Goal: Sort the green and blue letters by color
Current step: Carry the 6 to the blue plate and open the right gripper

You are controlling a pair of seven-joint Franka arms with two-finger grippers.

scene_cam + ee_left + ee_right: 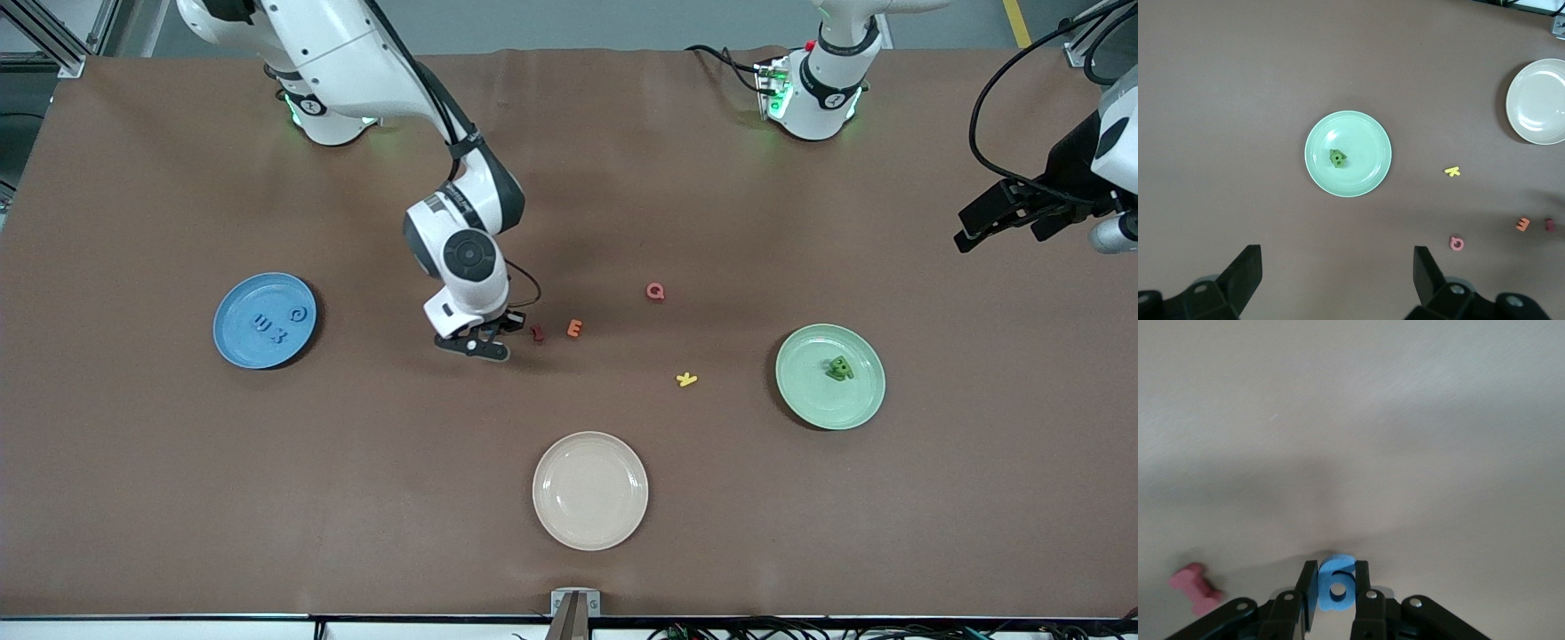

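My right gripper (487, 345) is low over the middle of the table, shut on a blue letter (1337, 585) that stands upright between its fingers; the hand hides this letter in the front view. Three blue letters (277, 325) lie on the blue plate (238, 342) toward the right arm's end. A clump of dark green letters (839, 368) lies on the green plate (813, 400) toward the left arm's end, and also shows in the left wrist view (1337, 158). My left gripper (1337, 277) is open and empty, waiting high over the left arm's end of the table (1000, 213).
A red letter (537, 333) lies right beside my right gripper and shows in its wrist view (1197, 588). An orange E (575, 329), a pink Q (655, 291) and a yellow letter (686, 380) lie loose mid-table. A beige plate (590, 524) sits nearer the front camera.
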